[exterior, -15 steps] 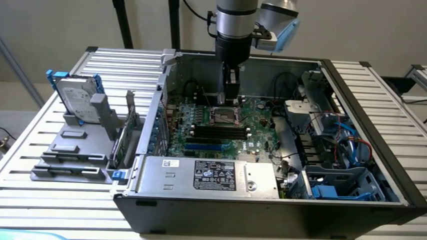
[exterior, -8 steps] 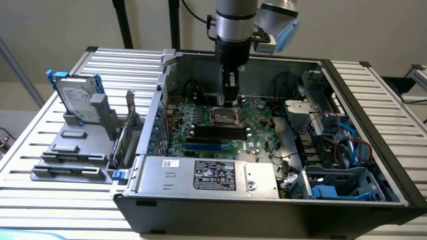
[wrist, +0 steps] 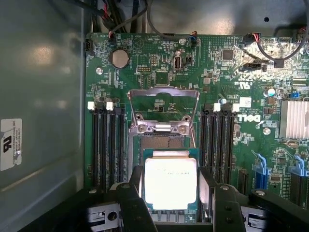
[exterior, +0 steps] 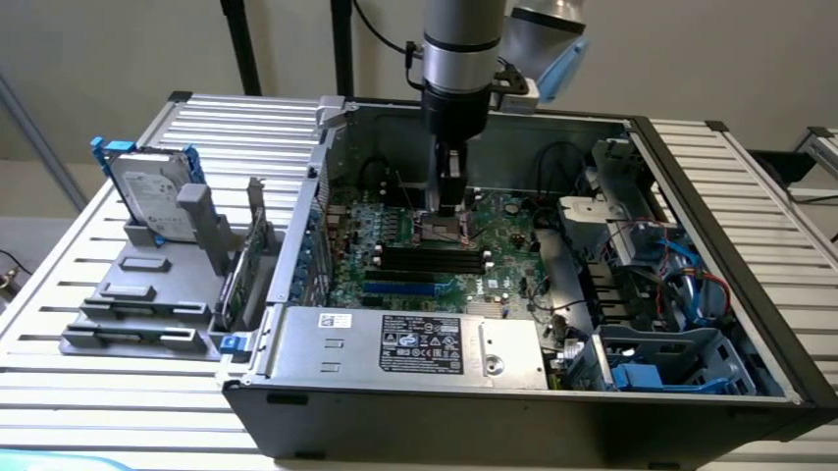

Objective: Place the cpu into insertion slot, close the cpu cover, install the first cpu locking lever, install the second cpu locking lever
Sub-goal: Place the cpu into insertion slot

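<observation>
So the pincer (wrist: 170, 193) is clamping the cpu (wrist: 170, 180) by two opposite edges. Its black fingers (wrist: 136, 192) are pressing in from either side, and the chip's silvery face is pointing up at the wrist camera. The chip is hanging right at the insertion slot (wrist: 161, 143) and overlapping it, with a strip of the dark socket peeking out past one edge. Honestly can't tell if it's touching down or riding just above.

The cpu cover (wrist: 163, 104) is standing flipped open beyond the socket's far edge, green board showing through its window, so it's leaving the socket uncovered.

It's looking tight around there. Banks of black memory slots (wrist: 106, 145) are running along both sides of the socket, and a coin battery (wrist: 119, 58) is sitting further out past the cover.

In the exterior view the arm (exterior: 461, 59) is reaching straight down from the top centre of the frame into the open computer case (exterior: 524, 412), which is lying on the slatted bench (exterior: 78, 392). Inside the case, the power supply (exterior: 419, 343) is taking up the lower middle and blue cables (exterior: 681, 285) are bunching at the right. Outside it, at the left of the frame, a hard drive (exterior: 147, 191) is standing on edge in a grey rack (exterior: 137, 314).
</observation>
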Tool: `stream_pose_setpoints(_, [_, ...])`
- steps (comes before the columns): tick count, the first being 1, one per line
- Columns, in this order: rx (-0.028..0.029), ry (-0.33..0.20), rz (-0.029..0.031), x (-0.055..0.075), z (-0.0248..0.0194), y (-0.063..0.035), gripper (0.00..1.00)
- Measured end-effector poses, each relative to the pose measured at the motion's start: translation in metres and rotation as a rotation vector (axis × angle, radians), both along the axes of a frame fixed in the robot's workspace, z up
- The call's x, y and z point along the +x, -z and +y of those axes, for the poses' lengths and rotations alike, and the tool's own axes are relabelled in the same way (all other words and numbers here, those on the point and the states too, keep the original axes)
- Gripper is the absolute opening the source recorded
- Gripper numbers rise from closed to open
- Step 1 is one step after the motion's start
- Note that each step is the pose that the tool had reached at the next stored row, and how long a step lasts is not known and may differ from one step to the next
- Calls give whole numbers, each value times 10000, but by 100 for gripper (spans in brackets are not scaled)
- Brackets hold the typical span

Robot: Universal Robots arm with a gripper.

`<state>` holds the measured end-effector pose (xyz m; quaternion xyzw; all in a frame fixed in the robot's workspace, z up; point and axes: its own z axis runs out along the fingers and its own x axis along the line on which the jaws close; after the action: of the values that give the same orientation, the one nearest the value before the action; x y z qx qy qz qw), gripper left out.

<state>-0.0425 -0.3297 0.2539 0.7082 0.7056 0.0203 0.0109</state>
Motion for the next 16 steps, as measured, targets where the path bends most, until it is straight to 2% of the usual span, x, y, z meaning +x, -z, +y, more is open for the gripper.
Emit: stream_pose_setpoints(16, [11,113,0,2,6,292,55])
